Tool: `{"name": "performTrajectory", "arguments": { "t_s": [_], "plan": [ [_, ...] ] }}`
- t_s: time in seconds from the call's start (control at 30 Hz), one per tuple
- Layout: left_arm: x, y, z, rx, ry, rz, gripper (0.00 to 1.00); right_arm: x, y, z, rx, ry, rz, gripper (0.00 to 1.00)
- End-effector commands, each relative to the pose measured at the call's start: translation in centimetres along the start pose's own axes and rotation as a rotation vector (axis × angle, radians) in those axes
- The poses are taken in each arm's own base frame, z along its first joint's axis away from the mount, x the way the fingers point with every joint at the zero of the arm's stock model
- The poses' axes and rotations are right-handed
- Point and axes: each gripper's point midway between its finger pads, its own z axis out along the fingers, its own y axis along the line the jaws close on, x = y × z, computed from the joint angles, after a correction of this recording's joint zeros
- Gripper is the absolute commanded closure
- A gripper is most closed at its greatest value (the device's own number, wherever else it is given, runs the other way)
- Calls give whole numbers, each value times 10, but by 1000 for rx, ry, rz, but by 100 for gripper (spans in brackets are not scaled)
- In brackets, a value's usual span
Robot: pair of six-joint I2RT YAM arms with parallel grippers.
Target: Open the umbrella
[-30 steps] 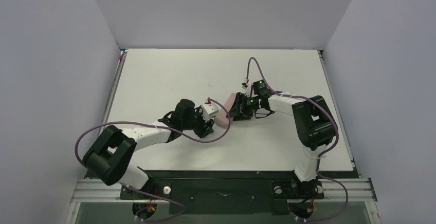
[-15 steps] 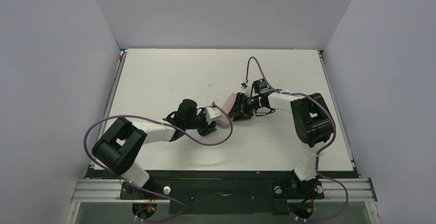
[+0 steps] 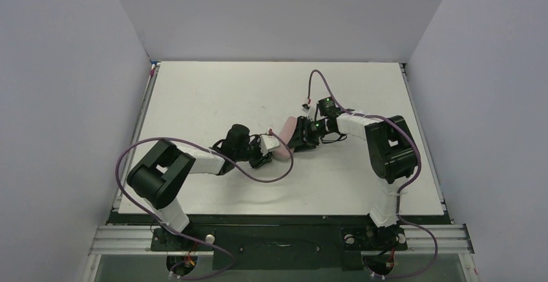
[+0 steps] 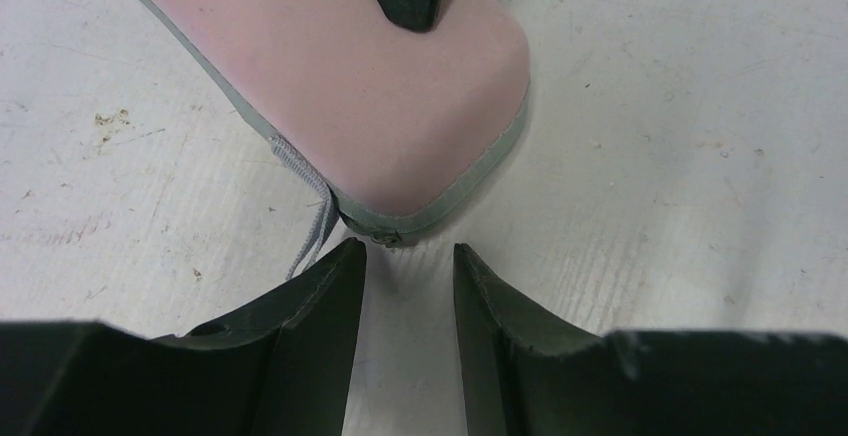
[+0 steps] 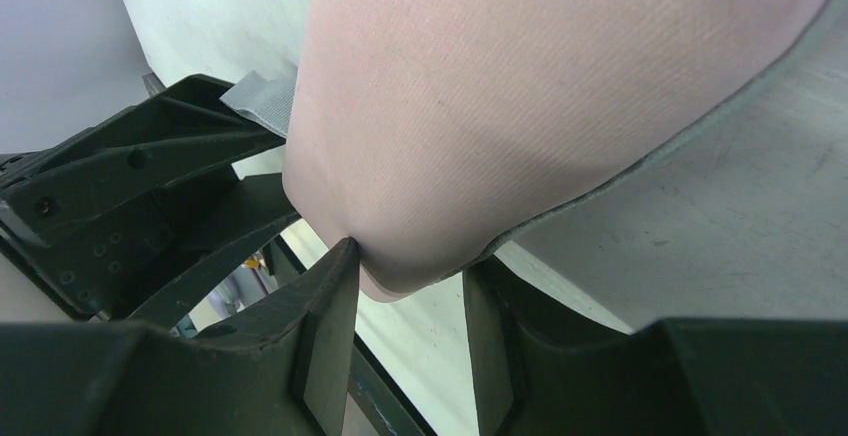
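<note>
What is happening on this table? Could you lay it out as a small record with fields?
table: white, walls on three sides
case: pink oval, grey zip edge, seems shut, lying mid-table between the two arms
umbrella: not in view
left gripper: open, nothing between its fingers, tips just short of the zip pull at one end of the case
right gripper: closed on the case near the same end, both fingers touching it

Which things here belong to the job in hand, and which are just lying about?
Job in hand: pink oval fabric case with grey zip edge; left pincer, open at its zip pull; right pincer, clamped on it. No umbrella itself shows.
Just there: white table; grey walls.
</note>
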Motion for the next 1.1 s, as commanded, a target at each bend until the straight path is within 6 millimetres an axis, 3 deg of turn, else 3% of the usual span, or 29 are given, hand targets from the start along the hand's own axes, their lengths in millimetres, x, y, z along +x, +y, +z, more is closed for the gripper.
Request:
{"name": "performTrajectory", "arguments": {
  "t_s": [0.0,0.23,0.3,0.33,0.4,0.7,0.97,1.07],
  "plan": [
    [-20,14,9,-5,-40,60,65,7,-42,5,144,19,23,100],
    [-26,18,16,-28,-42,17,74,8,-46,7,161,9,49,100],
    [-28,13,17,-13,-42,12,84,6,-46,7,163,-2,59,100],
    [-27,8,17,0,-31,6,95,6,-47,8,166,-9,60,100],
    [-28,-1,15,15,-29,-3,100,4,-48,8,169,-22,76,100],
    [-27,-50,19,60,-13,-68,100,-2,-61,9,198,-110,186,100],
    [-46,-67,17,41,-59,-144,100,-4,-61,10,179,-147,223,100],
    [-45,-57,25,5,-34,-228,100,-2,-49,11,132,-150,244,100]
  ]
}}
